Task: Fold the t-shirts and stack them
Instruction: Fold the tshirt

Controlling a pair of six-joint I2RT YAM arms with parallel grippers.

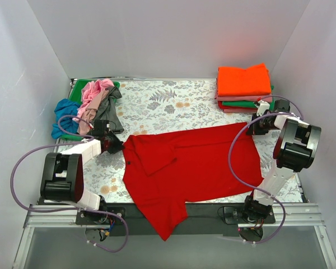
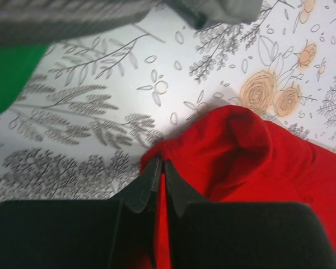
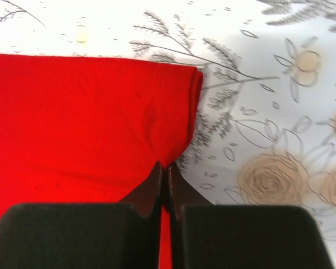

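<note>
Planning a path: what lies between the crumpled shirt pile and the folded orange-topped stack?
Top view: only bare grey floral tablecloth between the crumpled cloth shirt pile and the folded orange-topped shirt stack.

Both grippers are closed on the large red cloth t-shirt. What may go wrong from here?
The left gripper and right gripper pinch only thin edges of the large red cloth t-shirt, so it may slip when lifted. One corner hangs over the near edge of the table and may snag.

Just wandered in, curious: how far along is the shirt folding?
Done: a folded stack, orange on top, at the far right. In hand: the left gripper and right gripper each pinch the spread red t-shirt. Remaining: that fold, plus the crumpled pile far left.
</note>
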